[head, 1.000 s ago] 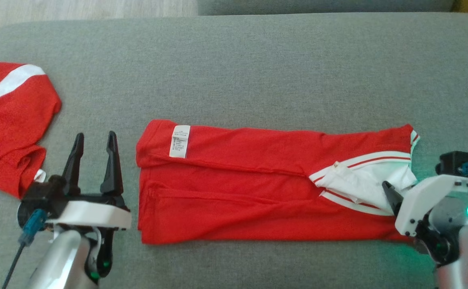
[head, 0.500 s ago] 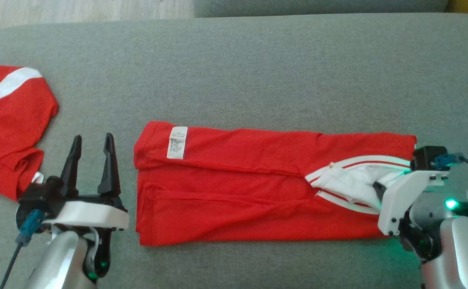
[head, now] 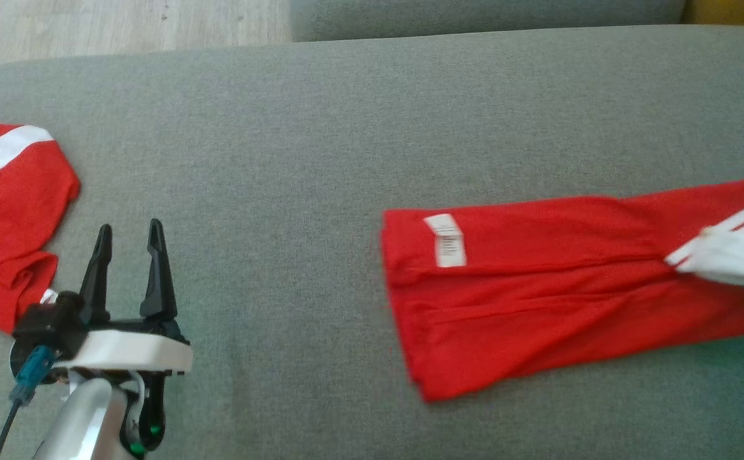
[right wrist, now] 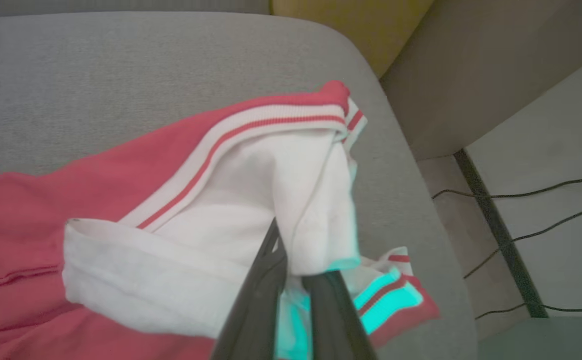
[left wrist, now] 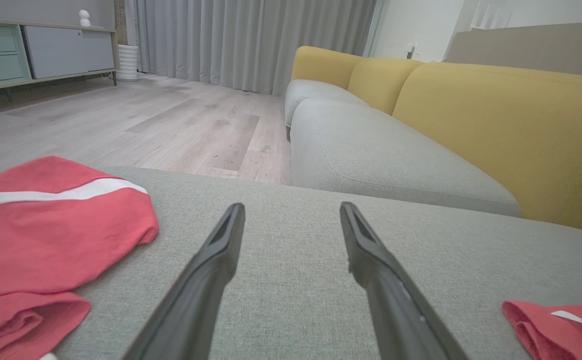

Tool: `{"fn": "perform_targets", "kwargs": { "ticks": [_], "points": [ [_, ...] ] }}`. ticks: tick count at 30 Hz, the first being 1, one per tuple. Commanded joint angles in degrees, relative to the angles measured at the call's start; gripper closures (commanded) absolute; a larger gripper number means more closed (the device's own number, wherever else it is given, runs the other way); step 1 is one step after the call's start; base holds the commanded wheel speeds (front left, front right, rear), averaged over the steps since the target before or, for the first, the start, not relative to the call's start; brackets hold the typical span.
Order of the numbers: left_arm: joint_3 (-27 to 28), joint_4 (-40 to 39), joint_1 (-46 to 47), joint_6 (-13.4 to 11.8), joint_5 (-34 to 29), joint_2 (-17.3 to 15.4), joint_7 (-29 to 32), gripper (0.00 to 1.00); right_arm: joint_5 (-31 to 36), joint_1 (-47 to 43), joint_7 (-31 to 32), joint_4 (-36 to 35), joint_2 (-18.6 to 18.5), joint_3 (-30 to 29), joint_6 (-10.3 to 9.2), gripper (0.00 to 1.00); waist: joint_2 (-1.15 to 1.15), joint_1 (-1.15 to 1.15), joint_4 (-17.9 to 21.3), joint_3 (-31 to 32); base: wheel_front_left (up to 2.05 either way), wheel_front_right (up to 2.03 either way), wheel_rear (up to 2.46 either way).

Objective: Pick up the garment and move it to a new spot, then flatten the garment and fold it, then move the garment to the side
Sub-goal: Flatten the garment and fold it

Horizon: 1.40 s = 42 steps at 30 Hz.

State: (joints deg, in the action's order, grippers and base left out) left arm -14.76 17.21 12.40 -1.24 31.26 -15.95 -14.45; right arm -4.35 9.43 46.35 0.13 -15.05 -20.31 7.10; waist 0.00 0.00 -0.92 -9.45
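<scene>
Grey woven sofa cushion (head: 320, 128) forms the work surface, broad and flat, with pale wooden floor (left wrist: 171, 120) beyond its far edge and a yellow backrest (left wrist: 495, 115) on the neighbouring seat in the left wrist view. Folded into a long strip, the red garment (head: 538, 300) lies on the right half of the cushion in the head view. Its hem end points toward the middle, and its other end slants slightly away and runs off the right edge of that view. A second red garment (head: 7, 204) with a white stripe sits rumpled at the far left, well apart from the first. The left gripper (head: 129, 226) hovers low over bare cushion between the two, just beside the second garment, fingers spread wide and holding nothing. The right gripper (right wrist: 293, 270) has its fingers closed together on the garment's collar end, near the cushion's rounded corner. White collar (right wrist: 251, 200) cloth is pinched between them and drapes over the fingertips, tinted teal by a light at the wrist. Red-and-white striped trim (right wrist: 231, 135) borders the collar. A small white label (head: 446, 239) lies face up near the hem end. Thin dark cables (right wrist: 520, 192) trail across the floor past the corner.
</scene>
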Motion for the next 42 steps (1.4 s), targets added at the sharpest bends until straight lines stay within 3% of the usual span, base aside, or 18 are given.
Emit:
{"fn": "perform_targets", "kwargs": {
  "ticks": [1,5,9,18,27,32,37,38,39,42],
  "points": [
    [2.5,-2.1,1.0,-0.4,0.3,-2.0,-0.5,0.0,0.4,2.1,1.1,-4.0,-3.4,0.1,0.39,1.0,0.0,0.0,0.2,0.2,0.0,0.0,0.0],
    [2.3,-2.4,0.7,-0.5,0.3,-2.0,-0.5,0.0,0.2,1.5,2.1,-5.7,-4.9,1.1,0.39,1.0,0.0,0.0,0.3,0.5,0.0,0.0,0.0],
    [1.7,-2.7,0.6,-0.5,0.3,-2.0,-0.2,0.0,-1.8,-0.6,3.9,-8.0,-3.8,5.8,0.39,1.0,0.0,0.0,0.1,1.1,0.0,0.0,0.0],
    [1.2,-3.2,0.4,-0.6,0.3,-2.5,0.4,0.0,-5.9,-4.0,6.6,-16.0,2.0,26.2,0.39,1.0,0.0,0.0,-0.8,1.5,0.0,0.0,0.0],
    [0.5,-3.5,1.7,-0.6,0.4,-2.4,0.7,0.0,-9.3,6.1,3.0,-8.8,4.3,42.4,0.39,1.0,0.0,0.0,-2.0,0.4,0.0,0.0,0.0],
    [-0.2,-2.8,2.8,-0.2,0.5,-1.8,0.6,0.0,-11.7,11.5,3.3,-1.6,4.3,47.6,0.39,1.0,0.0,0.0,-3.5,0.1,0.0,0.0,0.0],
    [-0.3,-2.0,3.1,0.1,0.7,-1.6,0.4,0.0,-13.4,11.9,3.7,2.5,3.6,48.8,0.39,1.0,0.0,0.0,-4.2,-0.1,0.0,0.0,0.0],
    [-0.2,-1.9,3.1,0.1,0.8,-1.6,0.4,0.0,-13.8,11.7,3.8,2.7,3.5,48.9,0.39,0.63,0.0,0.0,-4.2,-0.1,0.0,0.0,0.0],
    [-0.2,-1.8,3.1,0.1,0.8,-1.6,0.4,0.0,-14.3,11.5,3.8,2.7,3.4,48.8,0.39,0.0,0.0,0.0,-4.1,-0.1,0.0,0.0,0.0],
    [0.1,-1.6,3.1,0.0,0.9,-1.8,0.3,0.0,-16.2,11.0,3.6,1.1,3.3,48.2,0.39,0.0,0.0,0.0,-3.9,0.0,0.0,0.0,0.0]
  ]
}}
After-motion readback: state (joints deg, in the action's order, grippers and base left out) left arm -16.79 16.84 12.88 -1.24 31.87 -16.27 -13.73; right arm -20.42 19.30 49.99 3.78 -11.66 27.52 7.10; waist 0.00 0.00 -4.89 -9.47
